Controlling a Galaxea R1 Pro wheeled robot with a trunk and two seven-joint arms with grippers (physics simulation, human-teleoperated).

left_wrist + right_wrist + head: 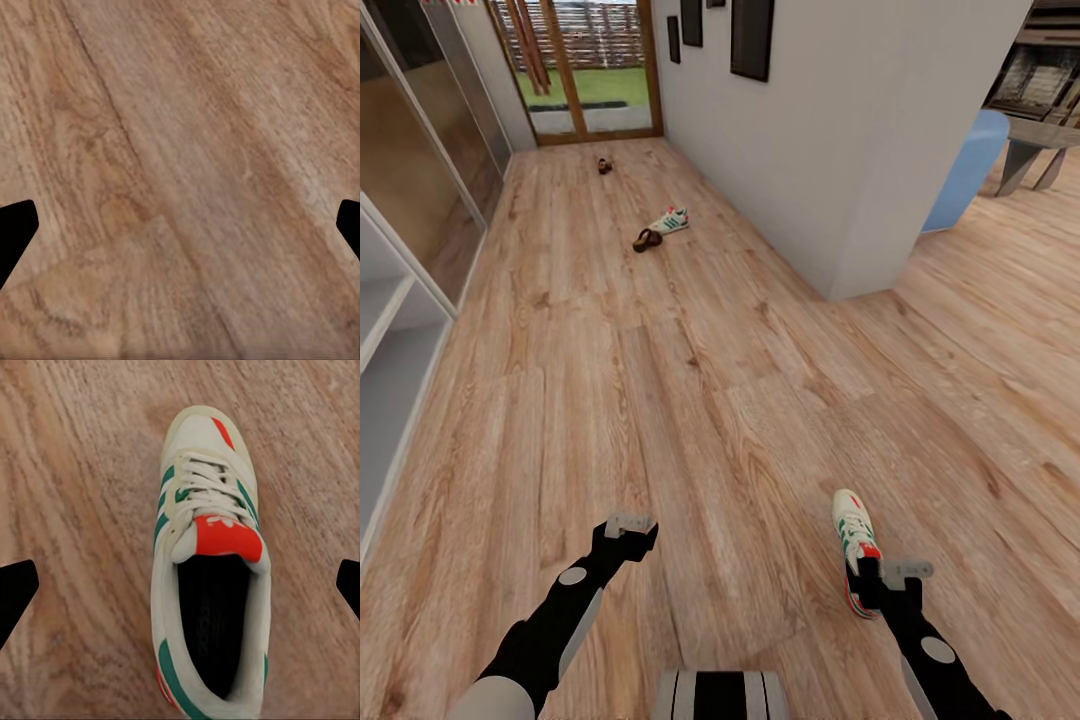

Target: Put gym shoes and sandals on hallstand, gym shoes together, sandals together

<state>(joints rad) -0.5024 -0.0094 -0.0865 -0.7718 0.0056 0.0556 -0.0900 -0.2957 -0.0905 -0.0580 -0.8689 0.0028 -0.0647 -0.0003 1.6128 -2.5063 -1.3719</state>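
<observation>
Your right hand (880,578) hovers directly over the near gym shoe (855,545), covering its heel in the head view. In the right wrist view that sneaker (210,577) lies upright on its sole between the two dark fingertips (15,592), which stand wide apart at either edge and touch nothing; its red tongue label and green stripes face the camera. The hand is wide and empty.

Your left hand (628,530) hangs over bare corridor floor (690,400), well to the left of the shoe. In the left wrist view its fingertips (15,232) also sit wide apart, with wood planks (180,172) between them, so it holds nothing.

Further down the corridor you can see the second gym shoe (670,220) lying on the floor, toe angled to the near left, with a dark brown sandal (647,240) just beside it on the near left, close enough that you cannot tell whether they touch. The other sandal (604,166) lies well beyond them, near the glass door (585,65) at the corridor's end. All four are on the floor.

At the far left edge of the head view a pale shelf unit (385,330) shows partly, its shelves bare where visible. A white wall (830,140) bounds the corridor on the right, with dark framed pictures (752,35) hung on it, and a blue seat (965,165) sits past its corner.
</observation>
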